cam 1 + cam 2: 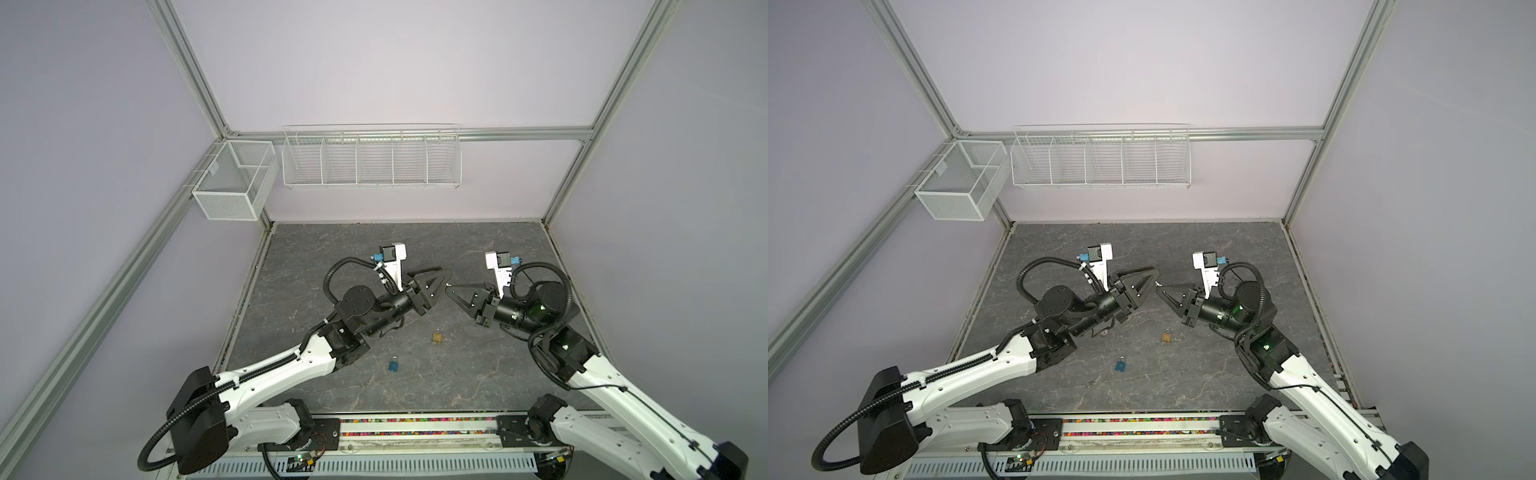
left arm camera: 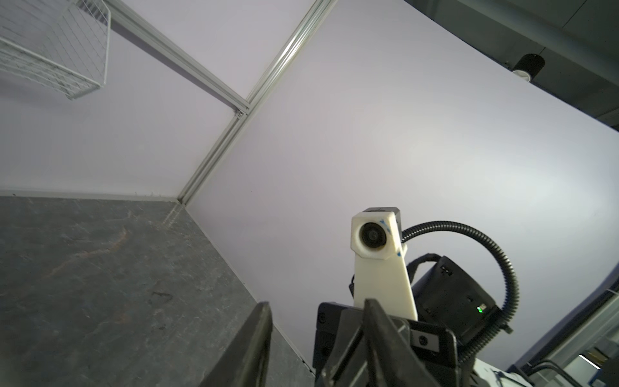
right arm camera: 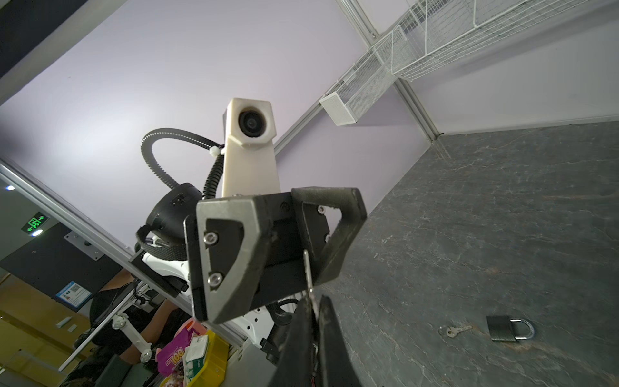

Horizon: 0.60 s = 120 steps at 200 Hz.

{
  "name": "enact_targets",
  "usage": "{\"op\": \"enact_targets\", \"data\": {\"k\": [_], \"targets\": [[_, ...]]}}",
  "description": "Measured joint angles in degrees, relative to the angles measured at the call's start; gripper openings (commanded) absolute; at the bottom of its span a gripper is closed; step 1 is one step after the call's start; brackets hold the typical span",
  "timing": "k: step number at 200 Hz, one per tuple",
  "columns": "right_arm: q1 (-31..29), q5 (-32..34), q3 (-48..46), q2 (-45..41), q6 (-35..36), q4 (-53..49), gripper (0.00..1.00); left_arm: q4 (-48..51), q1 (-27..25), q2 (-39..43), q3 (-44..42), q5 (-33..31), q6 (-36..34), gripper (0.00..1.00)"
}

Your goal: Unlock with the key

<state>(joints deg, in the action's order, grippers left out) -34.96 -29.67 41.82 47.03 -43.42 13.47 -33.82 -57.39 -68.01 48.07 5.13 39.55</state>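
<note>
The key (image 3: 306, 264) stands pinched in my right claw (image 3: 313, 303), high above the table (image 1: 478, 249), its tip just beside a finger of my left claw (image 3: 284, 241), whose jaws stand apart on nothing. Below, a gold padlock (image 1: 436, 336) and a blue padlock (image 1: 393, 364) lie apart.

Robot lab, by the look of it: a test cell w/ alu-profile frame (image 1: 199, 83), plain lilac wall panels (image 1: 395, 62), stone-look tabletop (image 1: 332, 249). Left arm (image 1: 274, 370) & right arm (image 1: 615, 399) sit on a front rail above a slotted cable duct (image 1: 365, 463). Wire rack (image 1: 372, 160) on back wall. Outside the cell: green exit sign (image 3: 35, 223).
</note>
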Motion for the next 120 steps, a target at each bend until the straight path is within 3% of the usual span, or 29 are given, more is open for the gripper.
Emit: {"op": "enact_targets", "data": {"k": [64,120], "targets": [[0.0,12.1,5.0,-3.6,4.6,-23.5,0.06,19.9,0.0,4.8,1.2,-9.5,-0.3,0.59],[0.0,25.6,12.3,-3.8,5.3,-44.5,0.06,37.9,-0.3,-7.0,8.2,-10.6,1.4,0.61]]}}
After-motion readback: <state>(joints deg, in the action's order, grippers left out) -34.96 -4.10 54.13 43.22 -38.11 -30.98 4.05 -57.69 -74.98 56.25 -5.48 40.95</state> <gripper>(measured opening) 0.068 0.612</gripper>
